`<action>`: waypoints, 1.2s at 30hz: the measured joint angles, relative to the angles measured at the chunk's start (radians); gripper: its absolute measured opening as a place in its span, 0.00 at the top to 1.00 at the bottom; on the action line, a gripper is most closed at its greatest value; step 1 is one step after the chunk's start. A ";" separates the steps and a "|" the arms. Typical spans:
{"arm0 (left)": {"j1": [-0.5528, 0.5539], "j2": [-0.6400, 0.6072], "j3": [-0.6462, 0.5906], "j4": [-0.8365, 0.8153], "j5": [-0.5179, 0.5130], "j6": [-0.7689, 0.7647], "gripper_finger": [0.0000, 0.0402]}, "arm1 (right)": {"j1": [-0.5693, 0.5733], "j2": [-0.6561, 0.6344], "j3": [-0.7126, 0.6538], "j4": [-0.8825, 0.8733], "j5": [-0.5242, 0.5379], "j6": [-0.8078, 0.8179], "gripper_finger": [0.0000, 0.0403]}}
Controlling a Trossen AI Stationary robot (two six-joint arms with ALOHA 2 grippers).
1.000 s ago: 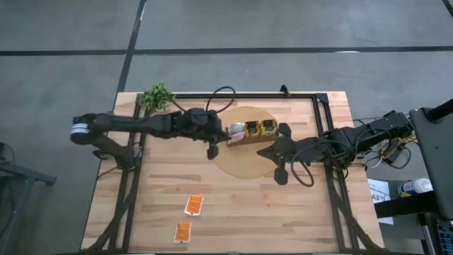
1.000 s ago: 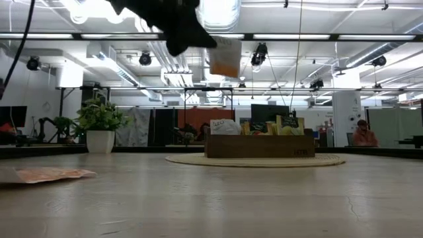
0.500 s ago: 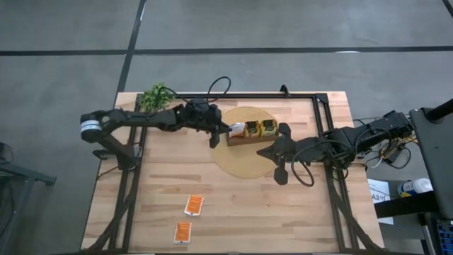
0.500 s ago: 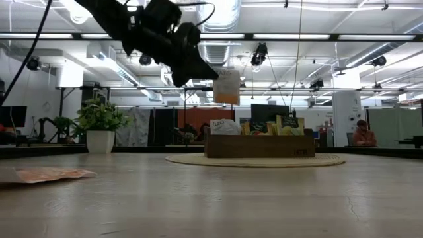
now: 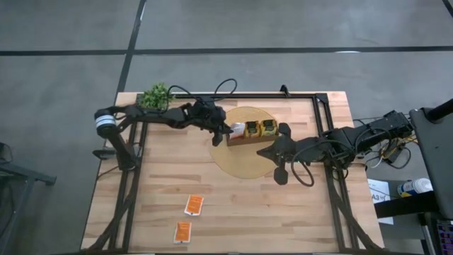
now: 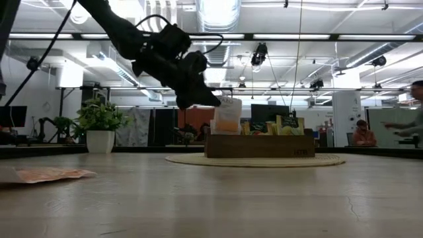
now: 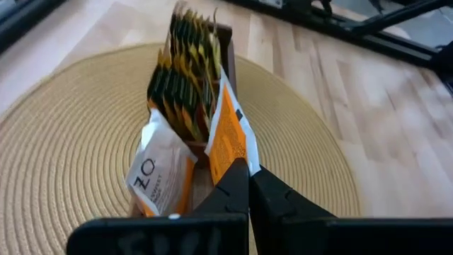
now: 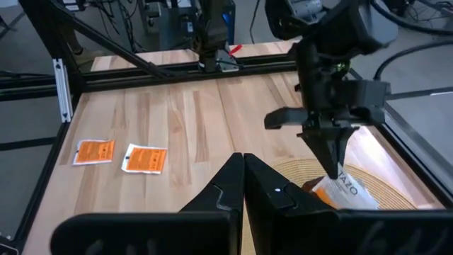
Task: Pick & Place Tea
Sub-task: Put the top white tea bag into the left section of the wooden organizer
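Note:
An orange-and-white tea sachet (image 7: 226,138) hangs at the left end of the brown wooden box (image 5: 251,132), with my left gripper (image 7: 248,171) shut on it. The box stands on a round woven mat (image 5: 244,161) and holds green and yellow sachets (image 7: 185,85) on edge, plus a white-and-orange one (image 7: 159,173) leaning at its left end. Two orange sachets (image 5: 193,205) (image 5: 182,231) lie flat near the table's front. My right gripper (image 8: 243,161) is shut on nothing, raised over the mat's right part (image 5: 272,150). My left gripper pinches the sachet's upper corner (image 6: 222,103) between its two fingers. The fingers slant down from the table's left. The sachet hangs upright below them, its lower edge (image 6: 226,131) level with the box's top; I cannot tell whether it touches the box.
A small potted plant (image 5: 157,95) stands at the far left corner. A black frame rail (image 5: 283,95) runs along the far edge and down both sides. Bare wood lies between the mat and the two flat sachets (image 8: 94,151) (image 8: 145,159).
My left gripper has come down and gone toward the box, carrying the orange-and-white sachet from high above the table to the level of the box's left end. The sachet still hangs upright. My right arm has kept still.

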 joint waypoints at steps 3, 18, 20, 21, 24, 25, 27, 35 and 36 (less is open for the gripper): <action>0.005 0.021 0.003 0.001 0.008 0.018 1.00 | 0.000 0.000 0.000 0.000 0.000 0.003 0.98; 0.044 0.057 0.001 0.000 -0.026 0.022 1.00 | 0.000 0.000 0.000 0.001 0.001 0.007 0.98; 0.044 0.057 -0.001 0.000 -0.083 0.003 1.00 | 0.000 0.000 0.000 0.001 0.001 0.007 0.98; 0.045 0.057 -0.002 -0.003 -0.110 -0.010 1.00 | 0.000 0.000 0.000 0.001 0.001 0.009 0.98; 0.046 0.057 -0.002 0.000 -0.143 -0.028 0.97 | -0.001 0.000 0.000 0.001 0.001 0.014 0.98; 0.047 0.057 -0.002 0.000 -0.145 -0.028 0.95 | 0.000 0.000 0.000 0.001 0.001 0.014 0.98; 0.048 0.057 -0.004 -0.001 -0.145 -0.029 0.91 | 0.000 0.000 0.000 0.001 0.001 0.014 0.98; 0.047 0.056 -0.004 -0.001 -0.124 -0.033 0.75 | -0.001 0.000 0.000 0.001 0.001 0.014 0.98; 0.047 0.056 -0.004 -0.001 -0.123 -0.035 0.74 | 0.000 0.000 0.000 0.001 0.001 0.014 0.98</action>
